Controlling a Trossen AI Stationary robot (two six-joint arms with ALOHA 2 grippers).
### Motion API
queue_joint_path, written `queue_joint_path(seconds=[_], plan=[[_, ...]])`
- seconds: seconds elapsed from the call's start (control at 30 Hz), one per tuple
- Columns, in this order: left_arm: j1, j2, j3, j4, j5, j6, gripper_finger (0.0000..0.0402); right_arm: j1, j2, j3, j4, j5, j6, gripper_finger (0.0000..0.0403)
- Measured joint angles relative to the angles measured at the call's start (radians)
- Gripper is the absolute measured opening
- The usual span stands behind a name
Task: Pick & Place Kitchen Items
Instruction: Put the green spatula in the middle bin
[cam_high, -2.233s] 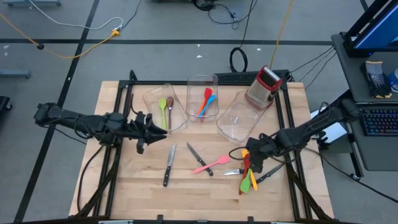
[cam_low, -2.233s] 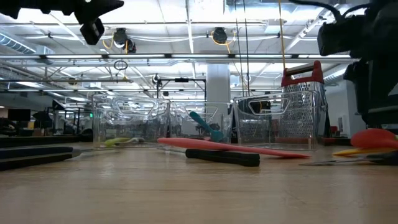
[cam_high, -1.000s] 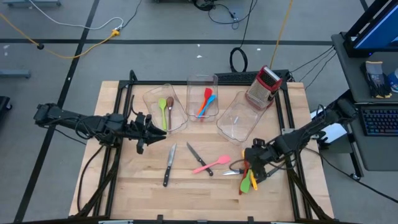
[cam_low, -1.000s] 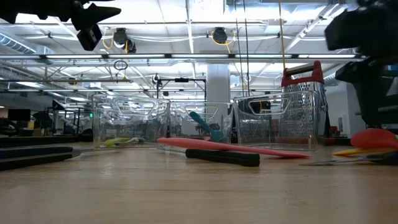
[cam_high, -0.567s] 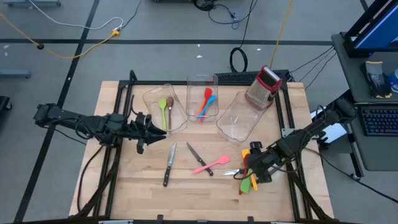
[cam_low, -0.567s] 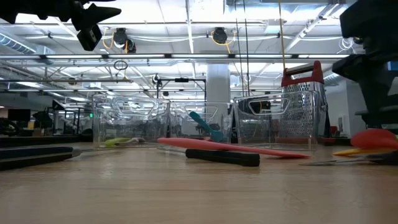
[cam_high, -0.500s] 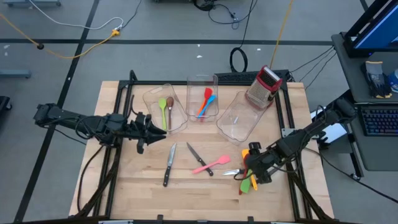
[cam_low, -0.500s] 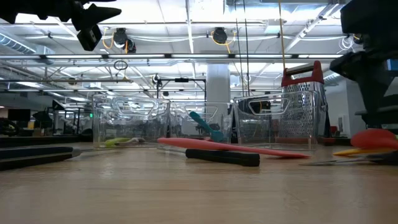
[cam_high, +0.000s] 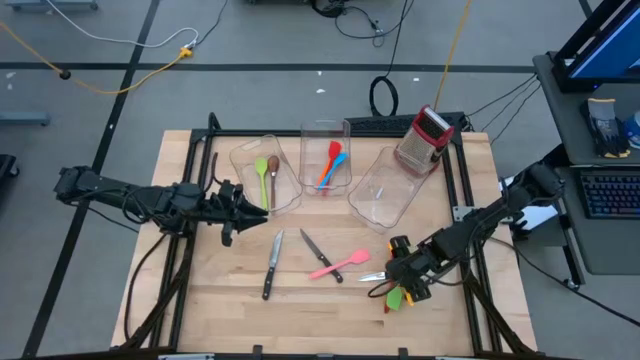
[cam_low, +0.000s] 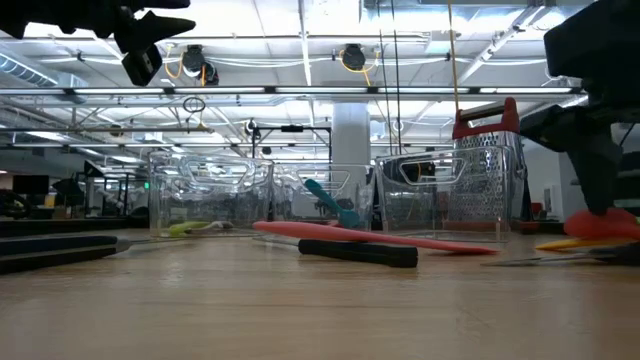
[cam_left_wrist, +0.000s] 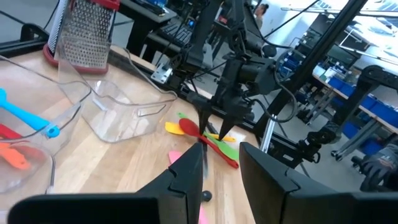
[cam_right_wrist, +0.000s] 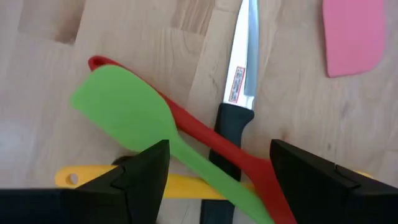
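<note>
Right gripper (cam_right_wrist: 217, 171), jaws partly open, hovers above the green spatula (cam_right_wrist: 134, 112); descending and closing comes next.

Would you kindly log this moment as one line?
right hand: open, over green spatula | left hand: waiting, beside left bin

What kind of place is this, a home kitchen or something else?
Probably a robotics lab or workshop, not a kitchen. The wooden table stands on a grey floor with loose cables, the low view shows an industrial ceiling with strip lights, and a computer keyboard sits nearby.
</note>
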Motion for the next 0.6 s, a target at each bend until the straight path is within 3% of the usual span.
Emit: queue_joint_path(seconds=[0.6], plan=[[0.002, 0.0, 0.0, -0.008, 0.0, 0.0, 0.0106, 0.01, 0.0, 0.0, -0.009, -0.003, -0.087, 0.027]])
